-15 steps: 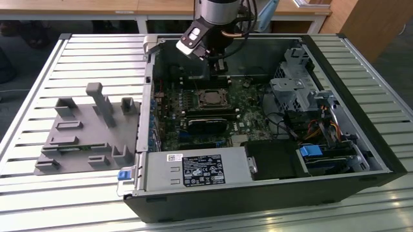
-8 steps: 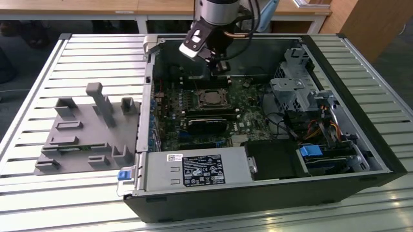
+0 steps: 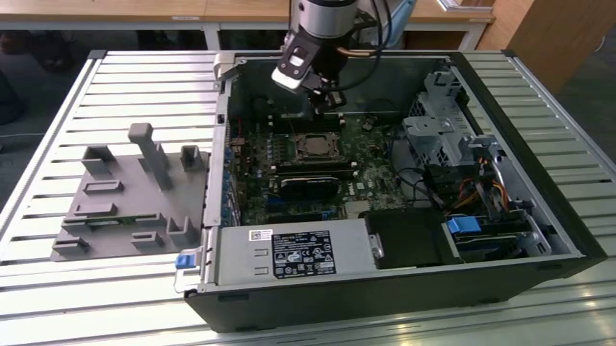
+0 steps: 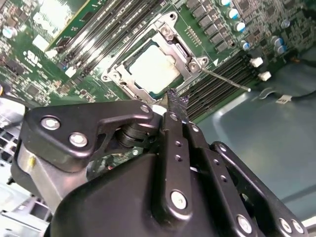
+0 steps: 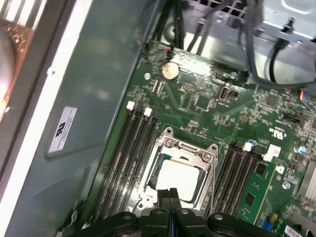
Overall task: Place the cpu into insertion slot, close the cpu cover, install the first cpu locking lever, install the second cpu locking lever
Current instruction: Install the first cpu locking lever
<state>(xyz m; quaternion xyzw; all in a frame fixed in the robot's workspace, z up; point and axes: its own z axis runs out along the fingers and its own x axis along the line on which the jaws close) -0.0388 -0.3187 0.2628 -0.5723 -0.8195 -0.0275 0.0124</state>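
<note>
The cpu (image 4: 153,69) lies in the insertion slot (image 3: 296,141) on the green board, its pale face (image 5: 180,175) showing through the window of the cpu cover (image 5: 185,148). The silver cover (image 4: 173,44) lies flat over the chip. A thin metal locking lever (image 4: 224,79) sticks out from one socket corner over the memory slots. My gripper (image 5: 170,195) is shut with nothing between its fingers. It hangs just above the socket's edge (image 4: 177,101), and in the exterior view the gripper (image 3: 327,97) is over the rear of the case.
The open black computer case (image 3: 520,130) sits on a slatted table. A black graphics card (image 3: 308,184) lies in front of the socket, and a power supply (image 3: 288,252) is nearer still. Drive cage and cables (image 3: 438,137) fill the exterior view's right. A grey fixture (image 3: 125,194) stands at its left.
</note>
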